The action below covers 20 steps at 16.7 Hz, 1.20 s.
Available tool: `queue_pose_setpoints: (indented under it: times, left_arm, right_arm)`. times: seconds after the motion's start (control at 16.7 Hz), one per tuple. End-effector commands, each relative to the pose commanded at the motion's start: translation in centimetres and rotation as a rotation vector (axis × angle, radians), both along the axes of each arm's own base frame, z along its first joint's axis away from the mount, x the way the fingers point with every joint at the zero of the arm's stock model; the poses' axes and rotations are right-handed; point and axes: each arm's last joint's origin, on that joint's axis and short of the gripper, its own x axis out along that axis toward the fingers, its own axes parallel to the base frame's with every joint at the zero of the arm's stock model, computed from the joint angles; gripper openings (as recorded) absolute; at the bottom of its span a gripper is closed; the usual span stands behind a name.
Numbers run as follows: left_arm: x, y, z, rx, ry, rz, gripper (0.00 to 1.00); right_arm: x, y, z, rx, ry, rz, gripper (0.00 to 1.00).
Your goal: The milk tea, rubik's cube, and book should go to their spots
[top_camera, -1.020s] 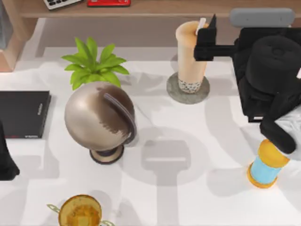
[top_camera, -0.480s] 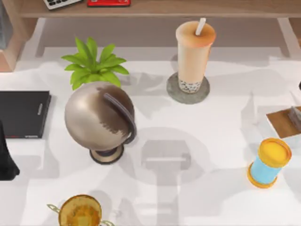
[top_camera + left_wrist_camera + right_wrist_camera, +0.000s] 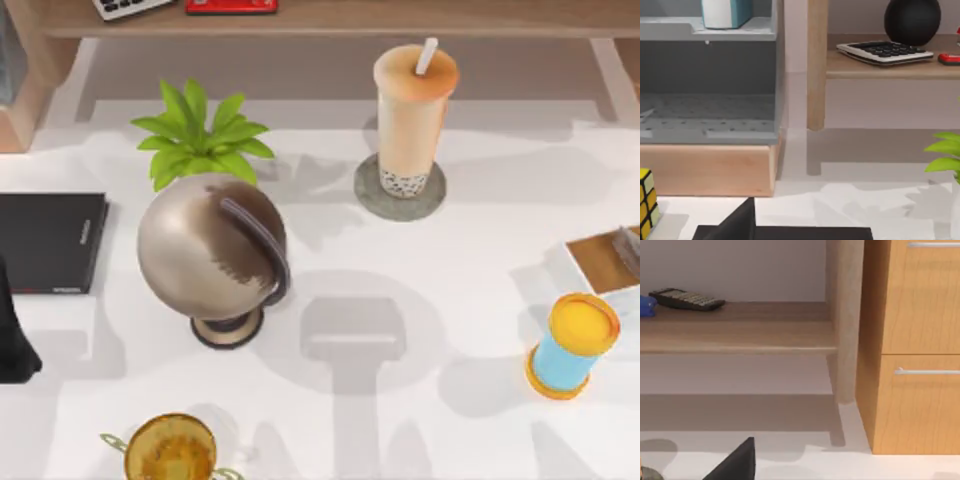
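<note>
Cube (image 3: 646, 204) (left wrist) — tea (image 3: 413, 110) overhead

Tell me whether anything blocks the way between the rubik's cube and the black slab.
Nothing visible does. In the left wrist view the rubik's cube sits just beside the black slab, with bare table between them.

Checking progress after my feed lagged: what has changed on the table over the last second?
The right arm, whose claw was by the milk tea, pulled away off the right side. The cup stayed upright on the grey coaster. The globe, plant and black slab stayed put.
</note>
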Motion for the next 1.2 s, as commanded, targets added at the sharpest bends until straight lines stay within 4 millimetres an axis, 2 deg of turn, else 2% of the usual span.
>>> queue_pose_setpoints:
  times: [0.24, 0.72, 0.96, 1.2]
  left_arm:
    - [0.0, 0.0, 0.0, 0.0, 0.0, 0.0, 1.0]
    - [0.0, 0.1, 0.5, 0.003, 0.012, 0.014, 1.0]
    - [0.1, 0.7, 3.7, 0.023, 0.108, 0.087, 1.0]
    - [1.3, 1.8, 8.9, 0.052, 0.288, 0.171, 1.0]
  right_arm:
    - [-0.6, -0.5, -2.4, 0.0, 0.025, 0.005, 1.0]
    - [-0.6, -0.5, -2.5, 0.0, 0.027, 0.005, 1.0]
    - [-0.6, -0.5, -2.5, 0.0, 0.027, 0.005, 1.0]
    - [-0.6, -0.5, -2.5, 0.0, 0.027, 0.005, 1.0]
